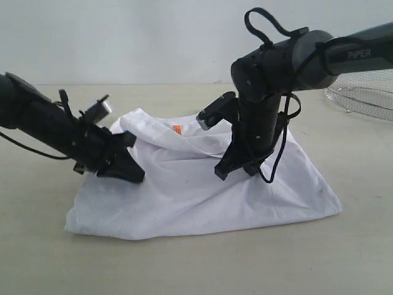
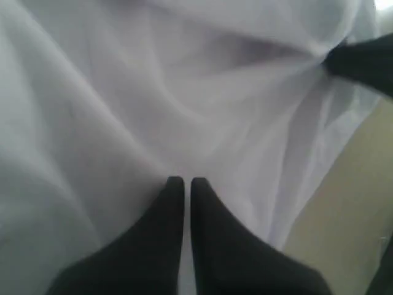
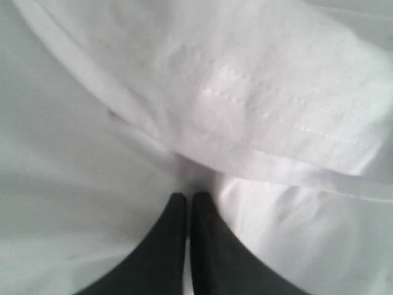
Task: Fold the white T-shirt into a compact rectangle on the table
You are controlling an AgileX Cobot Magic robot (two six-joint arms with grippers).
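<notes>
With my left jaws and right jaws pinched on the white T-shirt (image 1: 184, 200), I should carry both level and together.

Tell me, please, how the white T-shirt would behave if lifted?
Probably floppy: the white T-shirt sags in soft folds between left gripper and right gripper. Likely light, being thin cloth. Unheld edges would probably trail on the table.

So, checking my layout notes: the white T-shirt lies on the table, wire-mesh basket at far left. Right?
Wrong side: the exterior view shows the wire-mesh basket at far right. The white T-shirt does lie on the table.
</notes>
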